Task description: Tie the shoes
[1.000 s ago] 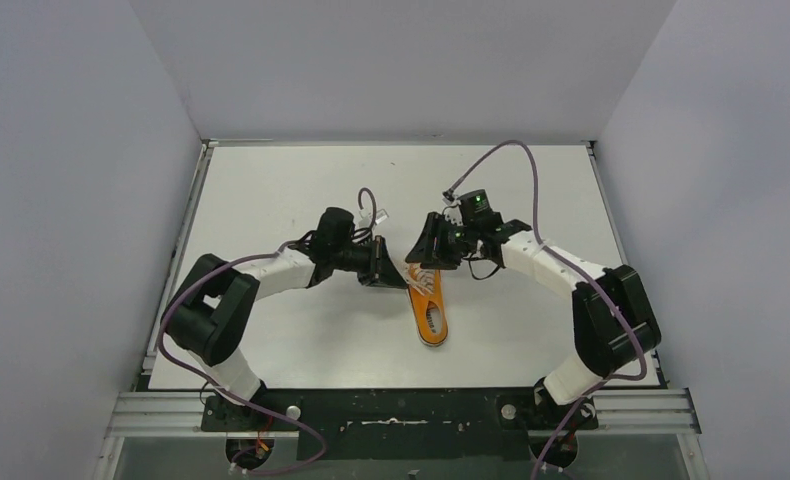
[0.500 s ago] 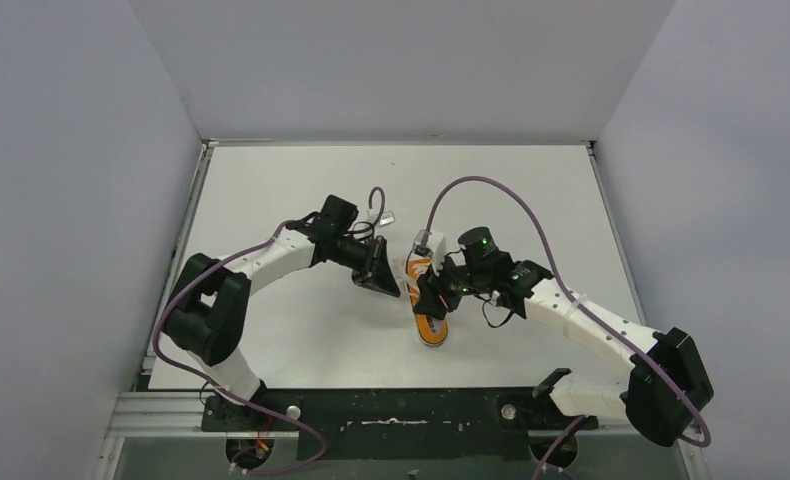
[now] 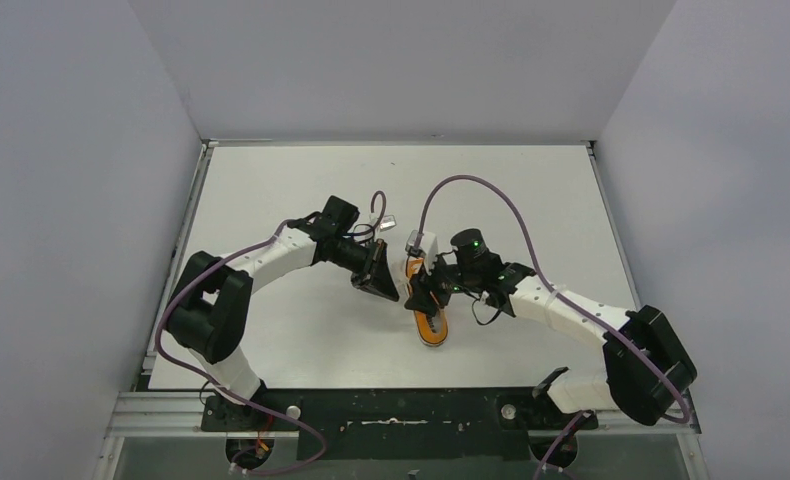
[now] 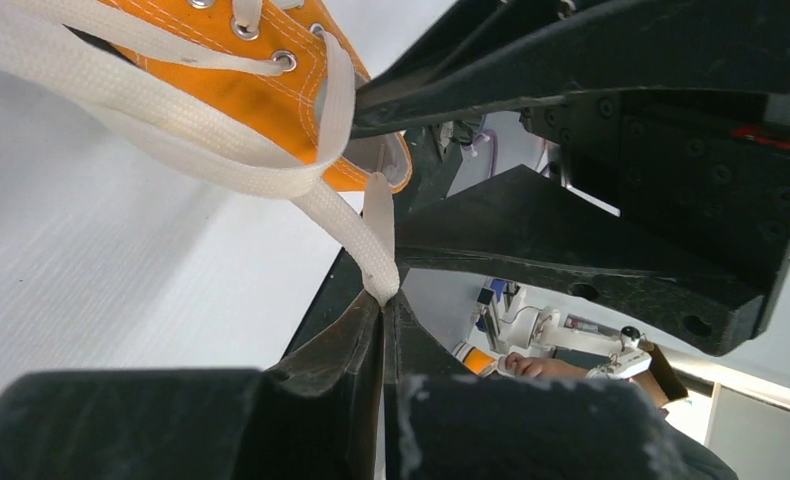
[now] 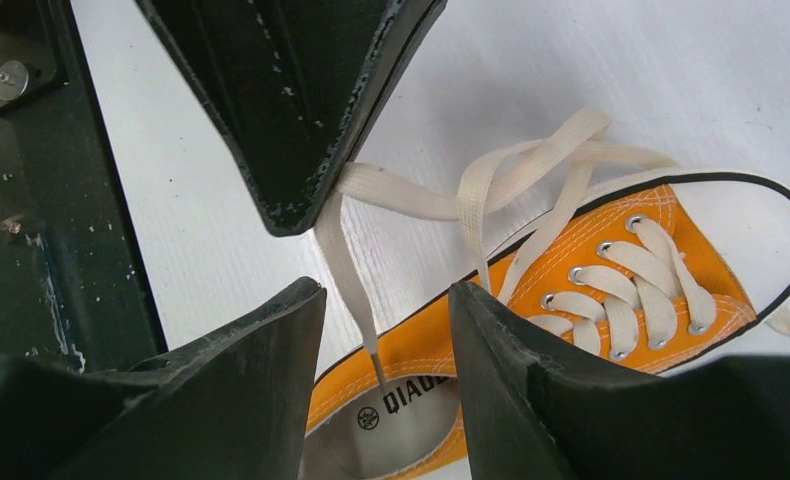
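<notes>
The orange sneaker [image 3: 432,328] lies mid-table, heel toward the arms; it also shows in the right wrist view [image 5: 671,215] and the left wrist view [image 4: 261,95]. My left gripper [image 3: 379,283] is just left of the shoe and shut on a whitish lace [image 4: 373,245], pinched at the fingertips [image 4: 383,296]. In the right wrist view the left gripper [image 5: 306,195] holds that lace [image 5: 343,255] slack. My right gripper [image 5: 386,330] is open over the shoe's opening. The lace's free end hangs between its fingers [image 5: 261,360], touching neither. The right gripper also shows from above [image 3: 423,298].
The white table [image 3: 301,180] has raised edges at the back and both sides. Purple cables [image 3: 491,190] loop above both wrists. The metal rail with the arm bases [image 3: 401,410] runs along the near edge.
My right arm has swung from beyond the shoe's toe toward the near side, and its open gripper now hangs over the shoe's opening. My left gripper has shifted only slightly, still pinching the lace.
</notes>
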Motion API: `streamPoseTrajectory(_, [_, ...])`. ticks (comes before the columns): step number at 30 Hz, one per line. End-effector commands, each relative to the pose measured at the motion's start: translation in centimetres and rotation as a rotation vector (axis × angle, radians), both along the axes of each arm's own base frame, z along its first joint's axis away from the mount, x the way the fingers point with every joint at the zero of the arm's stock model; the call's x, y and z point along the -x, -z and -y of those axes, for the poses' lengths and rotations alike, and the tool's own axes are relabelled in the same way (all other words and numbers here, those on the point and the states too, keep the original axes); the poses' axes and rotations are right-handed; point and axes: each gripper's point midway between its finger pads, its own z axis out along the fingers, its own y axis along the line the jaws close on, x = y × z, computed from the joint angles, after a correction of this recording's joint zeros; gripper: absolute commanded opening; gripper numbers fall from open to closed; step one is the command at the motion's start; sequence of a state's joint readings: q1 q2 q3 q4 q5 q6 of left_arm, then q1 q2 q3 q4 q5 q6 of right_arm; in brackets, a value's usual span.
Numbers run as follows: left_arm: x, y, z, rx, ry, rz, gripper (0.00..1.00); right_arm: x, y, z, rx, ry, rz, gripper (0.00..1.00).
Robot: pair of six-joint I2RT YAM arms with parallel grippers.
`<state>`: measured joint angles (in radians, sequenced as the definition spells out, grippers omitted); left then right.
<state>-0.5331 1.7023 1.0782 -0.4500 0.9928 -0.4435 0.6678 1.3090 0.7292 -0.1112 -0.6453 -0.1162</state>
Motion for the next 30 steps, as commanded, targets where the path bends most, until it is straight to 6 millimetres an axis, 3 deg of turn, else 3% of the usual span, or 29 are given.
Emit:
streamPoseTrajectory(1, [-0.5,-2.2,0.8,0.080,0.027,0.028,0.00,-2.2,-2.8,-2.5,-0.106,-0.015,0.103,0.50])
streamPoseTrajectory(5, [-0.8,-2.7,1.1,0.106,0.017,0.034,0.00,-2.5,-2.3,-3.0,-0.094,-0.003,0.085,0.43])
streamPoseTrajectory(6, [-0.9,-2.9,1.2,0.111,0.016,0.036,0.00,-2.5,-2.4,-2.8,-0.091,0.011,0.069,0.30])
streamPoseTrajectory(7, [-1.0,-3.0,1.2,0.113,0.015,0.038,0.00,-2.3,-2.6,-2.3,-0.078,0.034,0.037,0.11])
streamPoseTrajectory(8, [-1.1,-3.2,1.2,0.114,0.012,0.046,0.00,-2.0,-2.8,-1.4,-0.060,0.077,-0.015,0.00])
streamPoseTrajectory(12, [-2.0,-3.7,0.7,0.112,-0.009,0.128,0.02,1.3,-3.7,2.6,0.040,0.285,-0.251,0.00])
streamPoseTrajectory(17, [-3.2,-3.5,0.2,0.116,-0.057,0.138,0.16,3.0,-6.0,5.4,-0.046,0.509,-0.302,0.00])
streamPoseTrajectory(20, [-4.5,-3.3,-1.1,0.079,-0.124,0.191,0.36,3.7,-5.5,7.1,-0.003,0.608,-0.367,0.00])
streamPoseTrajectory(22, [-5.6,-2.6,-1.9,0.037,-0.172,0.226,0.71,4.0,-4.9,7.7,0.041,0.639,-0.396,0.00])
streamPoseTrajectory(23, [-6.1,-2.2,-2.0,0.015,-0.181,0.235,0.78,4.2,-4.7,7.7,0.052,0.625,-0.402,0.00])
streamPoseTrajectory(30, [-9.5,1.7,-0.8,-0.034,-0.236,0.172,0.81,4.4,-4.3,7.6,0.066,0.618,-0.422,0.00])
